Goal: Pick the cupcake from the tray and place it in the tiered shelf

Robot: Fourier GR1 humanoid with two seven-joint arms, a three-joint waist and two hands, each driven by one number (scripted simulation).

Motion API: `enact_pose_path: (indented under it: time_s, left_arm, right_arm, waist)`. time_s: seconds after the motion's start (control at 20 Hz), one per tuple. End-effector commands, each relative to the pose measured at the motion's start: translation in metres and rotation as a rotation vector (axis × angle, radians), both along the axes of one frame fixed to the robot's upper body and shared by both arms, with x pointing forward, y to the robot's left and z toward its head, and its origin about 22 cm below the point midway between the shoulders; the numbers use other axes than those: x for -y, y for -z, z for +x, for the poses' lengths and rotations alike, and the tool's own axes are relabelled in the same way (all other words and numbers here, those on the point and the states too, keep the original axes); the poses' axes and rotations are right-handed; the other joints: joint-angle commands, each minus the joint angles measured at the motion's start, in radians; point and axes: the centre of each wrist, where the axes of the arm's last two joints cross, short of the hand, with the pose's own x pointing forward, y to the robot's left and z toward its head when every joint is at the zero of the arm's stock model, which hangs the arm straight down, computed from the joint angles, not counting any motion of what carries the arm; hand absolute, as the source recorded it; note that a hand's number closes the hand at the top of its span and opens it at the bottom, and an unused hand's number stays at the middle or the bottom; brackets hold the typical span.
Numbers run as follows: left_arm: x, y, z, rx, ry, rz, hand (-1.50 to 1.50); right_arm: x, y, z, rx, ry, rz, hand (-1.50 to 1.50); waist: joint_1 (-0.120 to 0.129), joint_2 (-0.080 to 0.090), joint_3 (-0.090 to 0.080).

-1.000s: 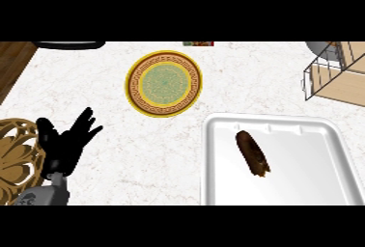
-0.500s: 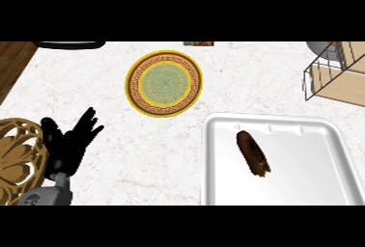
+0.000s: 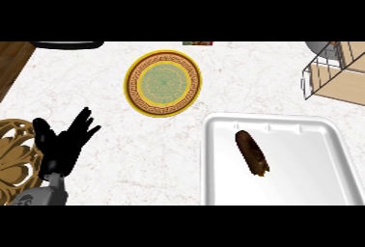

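A long dark brown pastry (image 3: 251, 152) lies on the white tray (image 3: 314, 144) at the lower right; it is the only thing in the tray. The tiered shelf (image 3: 335, 70), a wire frame with wooden boards, shows at the upper right corner. My left hand (image 3: 63, 145) rests open at the lower left, fingers up, far from the tray. The right hand shows nowhere in the view.
A yellow plate (image 3: 163, 83) with a green patterned middle sits on the white marble counter above the tray's left. A golden woven trivet (image 3: 14, 157) lies at the left edge beside my left hand. A dark rim (image 3: 68, 45) shows at the top left.
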Motion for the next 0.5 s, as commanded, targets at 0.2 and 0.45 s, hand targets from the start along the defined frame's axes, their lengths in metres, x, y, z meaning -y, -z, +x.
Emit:
enact_pose_path:
  time_s: [0.2, 0.45]
  left_arm:
    - [-0.008, 0.012, -0.009, -0.054, -0.006, 0.001, 0.00]
    - [-0.005, 0.010, -0.007, -0.070, -0.022, -0.009, 0.00]
  right_arm:
    - [0.047, 0.011, -0.066, 0.022, 0.034, 0.077, -1.50]
    - [0.066, -0.001, -0.112, 0.020, -0.034, 0.080, -1.50]
  waist:
    - [-0.009, 0.004, -0.001]
    - [-0.024, -0.002, 0.000]
